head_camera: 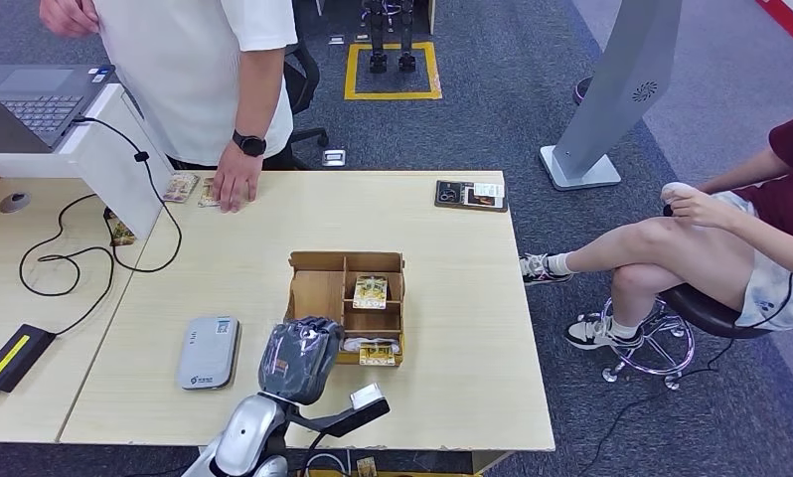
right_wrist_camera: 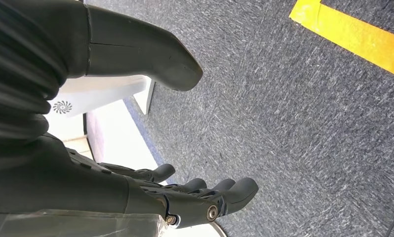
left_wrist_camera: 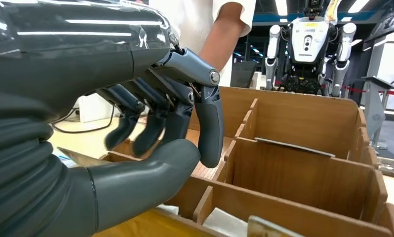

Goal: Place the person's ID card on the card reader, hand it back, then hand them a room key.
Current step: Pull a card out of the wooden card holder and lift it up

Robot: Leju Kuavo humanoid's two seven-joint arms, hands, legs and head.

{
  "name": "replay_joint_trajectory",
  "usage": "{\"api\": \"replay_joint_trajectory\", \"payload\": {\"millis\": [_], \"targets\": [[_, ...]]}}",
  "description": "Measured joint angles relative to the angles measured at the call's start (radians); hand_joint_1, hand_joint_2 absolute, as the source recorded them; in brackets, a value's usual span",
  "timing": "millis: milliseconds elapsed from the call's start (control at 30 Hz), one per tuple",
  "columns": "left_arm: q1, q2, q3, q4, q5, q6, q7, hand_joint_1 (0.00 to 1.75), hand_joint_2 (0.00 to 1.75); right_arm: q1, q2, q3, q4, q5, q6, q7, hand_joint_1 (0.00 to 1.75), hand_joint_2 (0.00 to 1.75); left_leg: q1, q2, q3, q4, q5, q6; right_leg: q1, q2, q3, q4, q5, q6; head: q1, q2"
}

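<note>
The robot's left hand (head_camera: 299, 358) is closest, low over the table (head_camera: 452, 298), at the near left corner of the wooden box (head_camera: 318, 288). From the head view it is just a dark grey lump. The left wrist view shows more: the fingers (left_wrist_camera: 210, 123) curl down toward the thumb (left_wrist_camera: 150, 173), a gap stays between them, and they hold nothing. That view also looks into the box's small rooms and shows a thin card (left_wrist_camera: 294, 146) leaning on a back wall.

From above, a yellow room key card (head_camera: 370, 291) lies in the back right room of the box, and another (head_camera: 378, 350) lies in the front row. The grey card reader (head_camera: 209, 352) sits just left of the hand.

The person (head_camera: 204, 70) stands at the far side, one hand (head_camera: 236, 179) pressing on an ID card (head_camera: 212, 194). Another card (head_camera: 180, 187) lies just beside it.

The right hand (right_wrist_camera: 185, 190) hangs over grey carpet (right_wrist_camera: 294, 123), fingers apart and empty.
</note>
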Motion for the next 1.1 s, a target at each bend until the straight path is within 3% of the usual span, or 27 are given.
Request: {"api": "replay_joint_trajectory", "payload": {"millis": [133, 167, 267, 300, 1100], "targets": [[0.001, 0.004, 0.000, 0.008, -0.010, 0.000, 0.000, 1.75, 1.75, -0.002, 0.000, 0.000, -0.001, 0.000, 0.000, 0.000, 0.00, 1.75, 0.000, 0.000, 0.000, 0.000, 0.000, 0.000, 0.000, 0.000, 0.000, 0.000, 0.000, 0.000, 0.000, 0.000], [0.002, 0.005, 0.000, 0.009, -0.012, -0.001, 0.001, 1.52, 1.75, -0.003, 0.000, 0.000, -0.001, 0.000, 0.000, 0.000, 0.00, 1.75, 0.000, 0.000, 0.000, 0.000, 0.000, 0.000, 0.000, 0.000, 0.000, 0.000, 0.000, 0.000, 0.000, 0.000], [0.005, 0.006, 0.000, 0.009, -0.015, -0.002, 0.007, 0.21, 1.75, -0.004, 0.000, 0.000, -0.001, 0.000, -0.001, 0.000, 0.00, 1.75, 0.000, 0.000, 0.000, 0.000, 0.000, 0.000, 0.000, 0.000, 0.000, 0.000, 0.000, 0.000, 0.000, 0.000], [0.007, 0.006, 0.000, 0.009, -0.016, -0.001, 0.009, 0.00, 1.75, -0.004, 0.000, 0.000, -0.001, 0.000, -0.002, 0.000, 0.00, 1.75, 0.000, 0.000, 0.000, 0.000, 0.000, 0.000, 0.000, 0.000, 0.000, 0.000, 0.000, 0.000, 0.000, 0.000], [0.045, 0.004, 0.023, -0.020, -0.026, 0.151, -0.061, 0.00, 1.75, -0.003, 0.000, 0.000, -0.001, -0.003, -0.006, -0.006, 0.00, 1.75, 0.000, 0.000, 0.000, 0.000, 0.000, 0.000, 0.000, 0.000, 0.000, 0.000, 0.000, 0.000, 0.000, 0.000]]}}
